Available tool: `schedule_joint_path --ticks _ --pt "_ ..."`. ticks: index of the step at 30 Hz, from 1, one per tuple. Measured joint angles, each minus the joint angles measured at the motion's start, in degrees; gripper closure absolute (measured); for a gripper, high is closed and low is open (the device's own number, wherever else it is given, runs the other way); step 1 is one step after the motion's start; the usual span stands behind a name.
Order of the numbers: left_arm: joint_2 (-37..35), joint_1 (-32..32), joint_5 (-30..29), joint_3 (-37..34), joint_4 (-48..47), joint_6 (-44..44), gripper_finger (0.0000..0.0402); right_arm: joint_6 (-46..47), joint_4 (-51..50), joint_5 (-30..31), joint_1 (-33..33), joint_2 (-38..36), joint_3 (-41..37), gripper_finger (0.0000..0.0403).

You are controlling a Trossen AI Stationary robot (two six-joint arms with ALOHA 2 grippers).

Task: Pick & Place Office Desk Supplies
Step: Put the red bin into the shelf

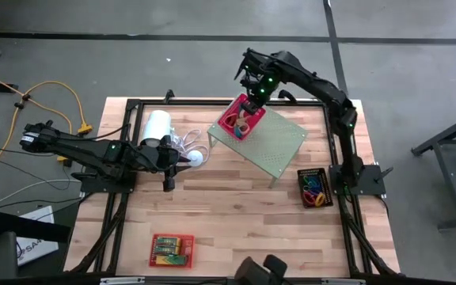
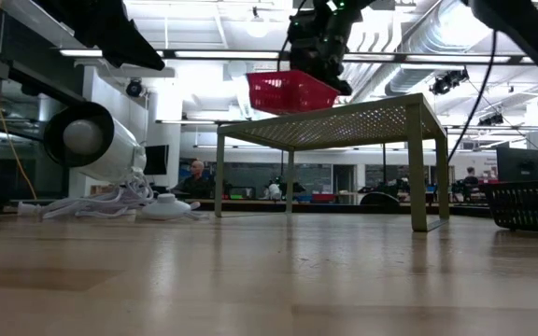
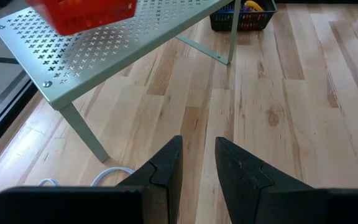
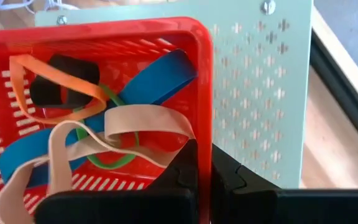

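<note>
Red basket [image 1: 241, 120] pinched at rim by right gripper [image 1: 252, 101], upper centre, tilted over shelf [image 1: 279, 141] corner; left gripper [image 1: 167, 156] narrow, mid-left.

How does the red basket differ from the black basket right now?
The red basket is gripped at its rim by the right pincer and held tilted just above a corner of the green shelf; the black basket sits flat on the table, untouched. The red one holds rubber bands; the black one holds small colourful items. Both are mesh baskets.
</note>
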Motion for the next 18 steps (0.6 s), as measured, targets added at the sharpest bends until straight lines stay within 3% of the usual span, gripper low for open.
schedule_joint_path --ticks 5,18 --pt "0.0 0.0 0.0 0.02 0.0 -0.01 0.0313 -0.94 -0.43 0.05 -0.03 3.61 4.62 0.04" --pt "0.0 0.0 0.0 0.02 0.01 0.0 0.0313 -2.79 0.48 2.42 -0.78 4.3 4.88 0.04"
